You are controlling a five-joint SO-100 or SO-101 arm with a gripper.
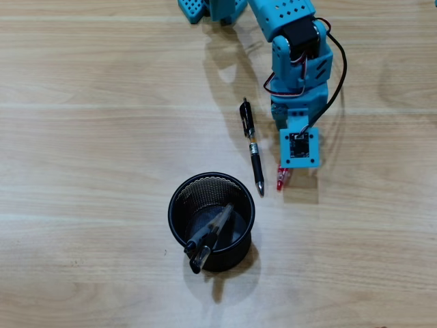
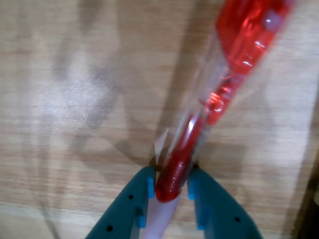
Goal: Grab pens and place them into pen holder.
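Step in hand: grasping the red pen (image 2: 227,74). The gripper (image 2: 169,191) is closed on its end, pen low over the tabletop (image 1: 82,137) centre. The holder (image 1: 183,217), nearer the bottom edge, contains two pens (image 1: 208,238). Next: lift, carry over holder, release. The black pen (image 1: 251,145) remains.

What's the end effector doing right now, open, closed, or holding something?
End effector: closed on the red pen, pinching it near one end between both fingers.
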